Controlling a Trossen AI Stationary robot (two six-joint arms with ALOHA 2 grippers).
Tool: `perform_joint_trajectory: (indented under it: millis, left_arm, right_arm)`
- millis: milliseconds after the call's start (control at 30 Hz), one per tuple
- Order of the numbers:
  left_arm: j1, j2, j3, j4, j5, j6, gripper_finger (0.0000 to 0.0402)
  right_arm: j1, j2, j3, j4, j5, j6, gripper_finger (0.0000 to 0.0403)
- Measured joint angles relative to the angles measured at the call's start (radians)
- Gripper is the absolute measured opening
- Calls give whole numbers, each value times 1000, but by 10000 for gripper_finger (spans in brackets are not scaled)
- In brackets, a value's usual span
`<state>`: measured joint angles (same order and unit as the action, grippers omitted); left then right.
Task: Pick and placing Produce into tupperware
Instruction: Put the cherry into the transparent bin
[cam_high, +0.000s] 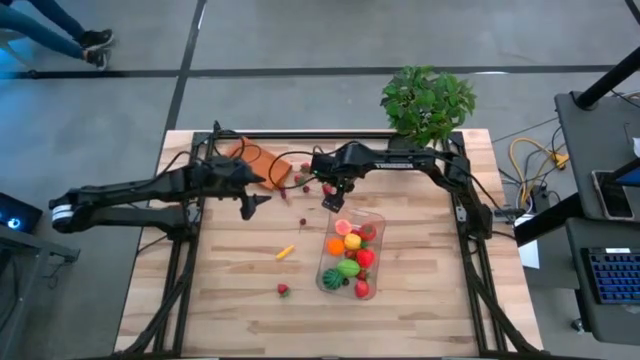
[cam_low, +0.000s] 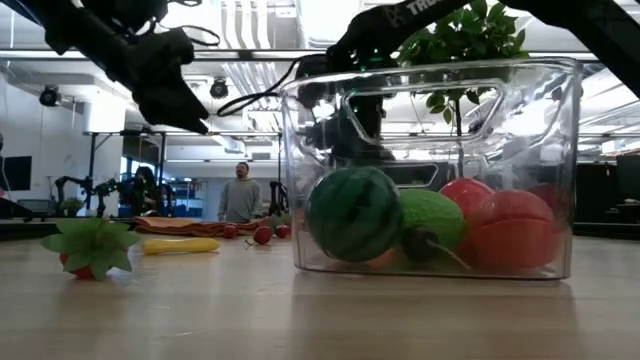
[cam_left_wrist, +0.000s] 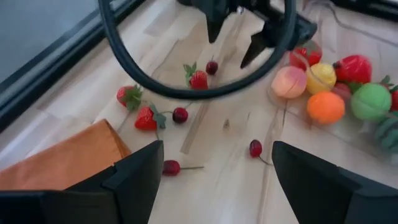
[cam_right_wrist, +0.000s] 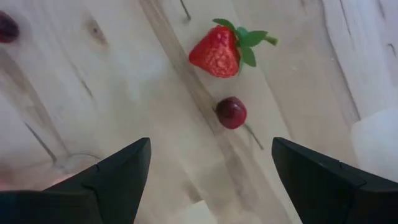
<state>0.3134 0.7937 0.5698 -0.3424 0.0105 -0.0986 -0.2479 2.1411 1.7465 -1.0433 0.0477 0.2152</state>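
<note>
Item: both of my grippers open and empty above the wooden table (cam_high: 230, 300).

My right gripper (cam_high: 333, 197) hangs, fingers spread, over a small red toy strawberry (cam_right_wrist: 219, 51) and a dark red cherry (cam_right_wrist: 231, 112) lying apart on the wood, just off the 12 o'clock end of the clear plastic rectangular tub (cam_high: 372, 262). The tub holds a striped green watermelon (cam_low: 353, 213), a green, an orange and several red pieces. My left gripper (cam_high: 252, 204), fingers apart, hovers at the tub's 10 o'clock beside the flat orange-brown pad (cam_high: 262, 166). Loose: a yellow-orange piece (cam_high: 286, 252) at the tub's 9 o'clock, a leafy red one (cam_high: 283, 290) at 8 o'clock.
</note>
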Motion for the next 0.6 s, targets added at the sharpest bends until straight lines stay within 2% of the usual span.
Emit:
perform_joint_trajectory:
  millis: [300,467,600]
  left_arm:
    - [0,72,-2,16,0,5,285]
    - [0,88,-2,28,1,10,285]
    - [0,89,-2,50,1,24,285]
  right_arm:
    - [-19,1,3,-5,38,-78,327]
    - [-48,-17,75,-120,2,72,327]
    - [-86,-25,183,-235,-107,174,327]
